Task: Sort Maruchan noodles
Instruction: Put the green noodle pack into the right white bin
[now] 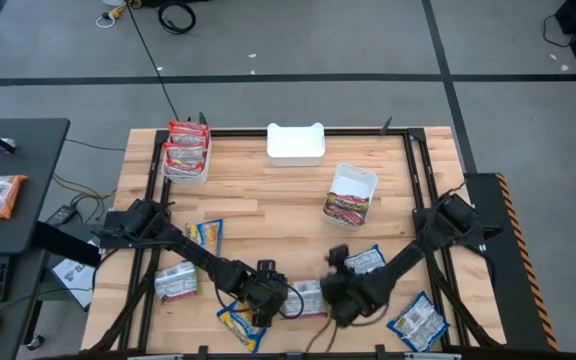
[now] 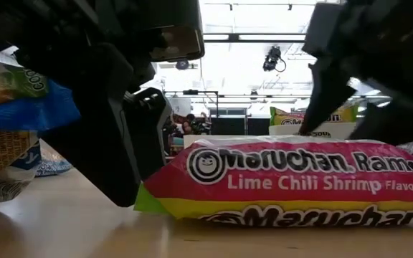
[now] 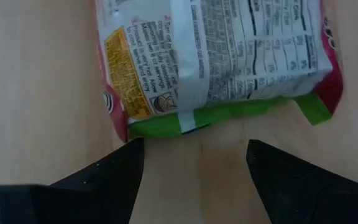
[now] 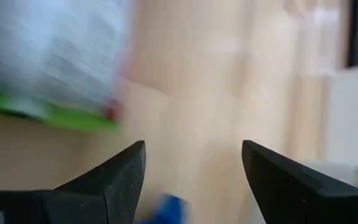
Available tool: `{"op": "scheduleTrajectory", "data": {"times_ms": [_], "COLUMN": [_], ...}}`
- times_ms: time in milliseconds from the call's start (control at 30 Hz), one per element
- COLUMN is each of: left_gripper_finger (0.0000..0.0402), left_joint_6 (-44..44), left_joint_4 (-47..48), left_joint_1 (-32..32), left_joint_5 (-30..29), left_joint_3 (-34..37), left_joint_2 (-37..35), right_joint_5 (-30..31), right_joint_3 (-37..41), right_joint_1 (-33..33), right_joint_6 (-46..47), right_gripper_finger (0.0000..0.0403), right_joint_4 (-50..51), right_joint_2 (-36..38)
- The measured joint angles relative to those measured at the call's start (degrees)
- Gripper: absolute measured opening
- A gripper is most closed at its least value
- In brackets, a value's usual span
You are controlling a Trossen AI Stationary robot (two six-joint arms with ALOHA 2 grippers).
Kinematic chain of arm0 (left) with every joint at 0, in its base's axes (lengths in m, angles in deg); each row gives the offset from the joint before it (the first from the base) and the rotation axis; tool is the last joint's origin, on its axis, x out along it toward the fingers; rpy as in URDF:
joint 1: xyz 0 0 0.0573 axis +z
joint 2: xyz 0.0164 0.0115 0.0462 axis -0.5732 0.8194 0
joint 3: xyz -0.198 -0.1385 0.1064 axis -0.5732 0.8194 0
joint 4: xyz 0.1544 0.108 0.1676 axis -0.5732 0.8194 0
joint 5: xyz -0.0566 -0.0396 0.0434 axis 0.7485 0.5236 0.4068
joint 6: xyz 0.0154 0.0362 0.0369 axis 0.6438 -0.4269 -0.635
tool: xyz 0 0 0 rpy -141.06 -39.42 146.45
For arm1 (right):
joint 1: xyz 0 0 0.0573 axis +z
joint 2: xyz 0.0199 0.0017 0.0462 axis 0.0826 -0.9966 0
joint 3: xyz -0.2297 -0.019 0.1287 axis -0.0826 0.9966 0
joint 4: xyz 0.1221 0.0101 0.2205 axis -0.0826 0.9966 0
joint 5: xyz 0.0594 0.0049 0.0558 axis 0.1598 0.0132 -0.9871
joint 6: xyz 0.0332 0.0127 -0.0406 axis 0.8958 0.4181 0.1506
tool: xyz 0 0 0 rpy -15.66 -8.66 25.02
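both pincers low at the near edge of the bench [image 1: 298,195], either side of one lime chili shrimp packet [image 1: 309,297] lying flat. left pincer [image 1: 271,295] just left of that packet, fingers [image 3: 114,180] spread wide and empty, the packet's green end just ahead of the tips, not touched. right pincer [image 1: 334,298] just right of the same packet, fingers [image 4: 114,177] also wide apart, holding nothing, bare wood between them.

relative to that packet: blue-yellow packet [image 1: 241,326] to the left at the bench edge, under the left arm; silvery packet [image 1: 176,281] farther left; another blue-yellow one [image 1: 208,235] left and farther back. to the right, blue packet [image 1: 365,261] beside the right arm, and another [image 1: 417,322] farther right near the edge.

far left corner bin [image 1: 187,160] holding red packets [image 1: 186,144]. middle back bin [image 1: 296,143] with nothing seen inside. bin [image 1: 353,193] right of centre, tilted, holding a lime-shrimp-coloured packet [image 1: 346,206].
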Motion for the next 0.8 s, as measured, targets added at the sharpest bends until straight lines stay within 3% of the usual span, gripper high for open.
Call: {"op": "scheduleTrajectory", "data": {"times_ms": [100, 233, 433, 633, 800], "left_gripper_finger": [0.0286, 0.0286, 0.0286, 0.0286, 0.0286], "left_joint_6": [-0.1, -0.5, -2.6, -5.3, -5.9], "left_joint_4": [0.2, 0.6, 0.4, -0.1, -1.4], "left_joint_1": [0.1, 0.2, 0.8, 3.7, 5.9], "left_joint_5": [0.3, 0.4, -1.0, 0.0, 0.1], "left_joint_3": [0.0, -0.1, 0.0, 0.0, 0.0], "left_joint_2": [0.0, 0.0, 0.0, 0.0, 0.2], "right_joint_5": [0.2, -4.5, -13.1, -7.4, -5.0], "right_joint_3": [0.0, 0.0, 0.0, 0.0, 0.0], "right_joint_1": [-1.6, -0.7, 5.4, 8.1, 7.0], "right_joint_6": [-0.1, 0.3, -5.9, -15.2, -14.2], "right_gripper_finger": [0.0270, 0.0270, 0.0267, 0.0263, 0.0263], "right_joint_4": [6.1, 7.0, -12.2, -28.7, -36.0], "right_joint_2": [1.7, 5.9, 9.5, 5.6, -0.5]}}
